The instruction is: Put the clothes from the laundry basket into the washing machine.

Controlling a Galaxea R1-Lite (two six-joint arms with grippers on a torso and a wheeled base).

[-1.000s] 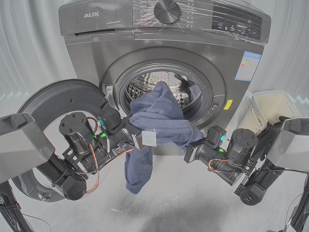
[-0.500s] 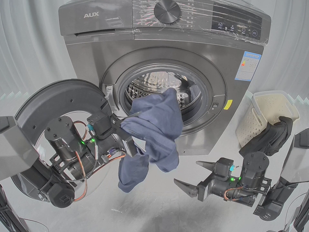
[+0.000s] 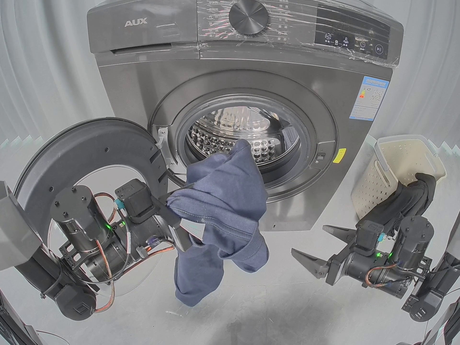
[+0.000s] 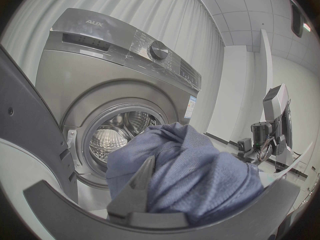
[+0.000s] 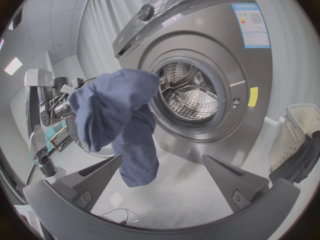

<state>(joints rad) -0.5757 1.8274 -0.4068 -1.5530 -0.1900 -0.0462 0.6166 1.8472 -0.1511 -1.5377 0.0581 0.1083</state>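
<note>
Left gripper (image 3: pixel 184 214) is clamping the garment (image 3: pixel 225 188) short of the drum (image 3: pixel 230 140), right gripper (image 3: pixel 309 239) gaping empty, so hanging cloth is risking snagging the rim (image 3: pixel 287 188).

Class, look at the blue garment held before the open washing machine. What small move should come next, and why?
Probably the left gripper should push forward toward the drum opening: the blue garment it clamps hangs outside the washing machine, and the open right gripper is clear of it.
</note>
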